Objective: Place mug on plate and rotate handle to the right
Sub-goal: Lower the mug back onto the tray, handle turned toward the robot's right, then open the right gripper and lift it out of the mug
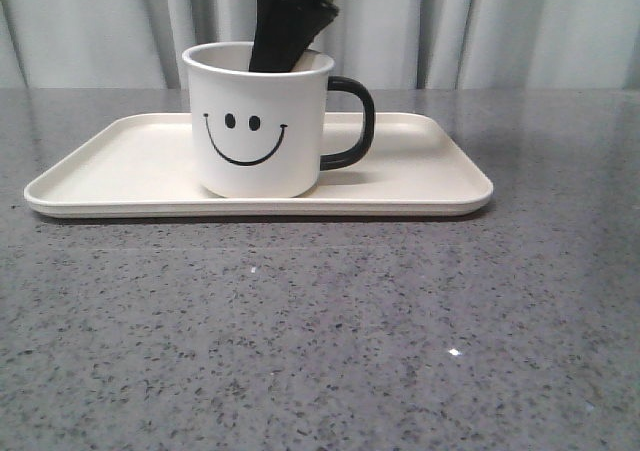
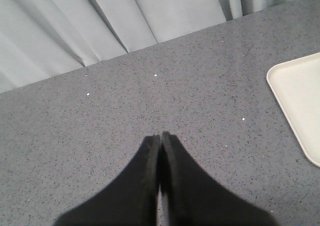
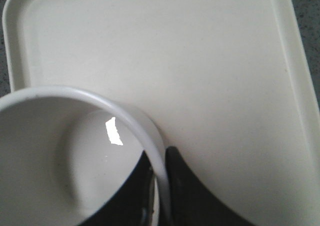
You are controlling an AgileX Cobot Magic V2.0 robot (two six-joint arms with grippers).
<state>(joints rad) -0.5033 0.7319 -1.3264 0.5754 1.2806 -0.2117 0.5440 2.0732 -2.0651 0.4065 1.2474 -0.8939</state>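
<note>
While the left gripper (image 2: 161, 136) is hovering over bare grey speckled tabletop (image 2: 150, 105) with its jaws pressed together and holding nothing, a rounded corner of the plate (image 2: 300, 100) is showing at the edge of the left wrist view, well apart from the fingertips. Pale pleated curtains (image 2: 75, 20) are hanging behind the tabletop's far edge.

Moving rightward in the front view, the cream plate (image 1: 120, 171) is lying flat on the tabletop (image 1: 320, 341), its long side facing the camera. The mug (image 1: 258, 121) is standing upright on the plate, a little left of the plate's middle, with its smiley face turned toward the camera. The right gripper (image 1: 285, 46) is reaching down from above, one finger dipping inside the mug. In the right wrist view the mug's rim (image 3: 150, 146) is running between the two dark fingers (image 3: 185, 186), one inside the cup and one outside, so the jaws are clamping the mug's wall.

Farther right, the handle (image 1: 355, 121) is sticking out from the mug's side, pointing toward the right end of the plate.
</note>
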